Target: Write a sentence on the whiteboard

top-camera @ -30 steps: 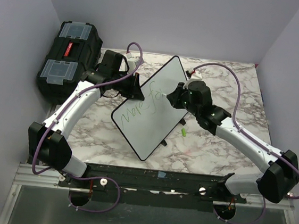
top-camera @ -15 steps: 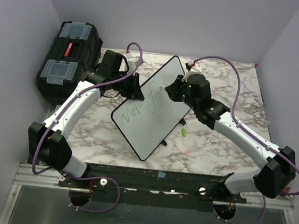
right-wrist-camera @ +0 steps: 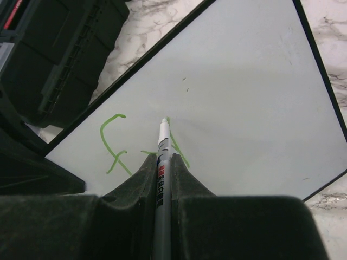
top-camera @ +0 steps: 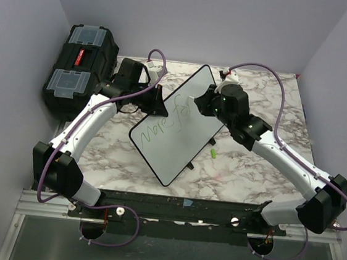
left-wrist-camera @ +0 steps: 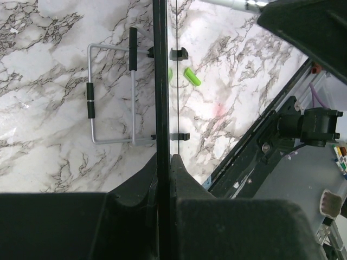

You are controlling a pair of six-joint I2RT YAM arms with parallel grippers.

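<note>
The left arm point(top-camera: 84, 127) rises from its base at the near left and reaches far and to the right, its white link slanting up toward the middle of the scene and its dark wrist bent over to the right. The left gripper point(top-camera: 156, 101) points right with both fingers pressed together on the left rim of the whiteboard point(top-camera: 172, 142), one finger on each face. The right arm point(top-camera: 282, 157) stretches from the near right, low and long, far and to the left, its wrist turned leftward. The right gripper point(top-camera: 200, 102) has its fingers pinched on a marker point(right-wrist-camera: 162, 138) that juts out between the fingertips.
</note>
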